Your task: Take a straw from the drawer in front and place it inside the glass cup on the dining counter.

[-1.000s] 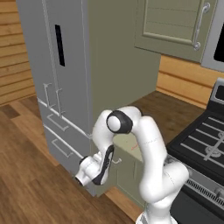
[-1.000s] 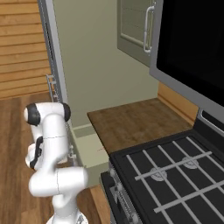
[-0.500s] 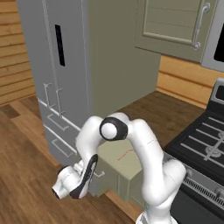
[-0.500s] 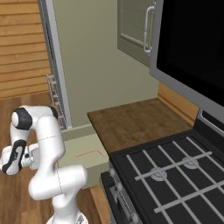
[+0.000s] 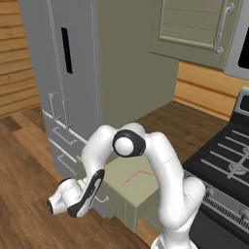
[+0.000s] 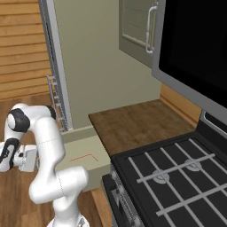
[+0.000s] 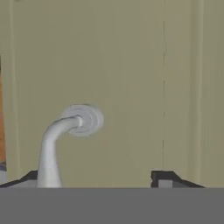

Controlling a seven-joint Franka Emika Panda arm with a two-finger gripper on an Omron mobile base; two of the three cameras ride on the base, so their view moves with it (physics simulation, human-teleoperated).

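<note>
Your gripper (image 7: 94, 179) faces the pulled-out sage-green drawer (image 5: 141, 187) with its fingers spread either side of the silver handle (image 7: 54, 146), gripping nothing, while the reddish straw (image 5: 137, 175) lies inside the drawer.

No text, label, brand, number or sign can be read anywhere in these pictures.
</note>
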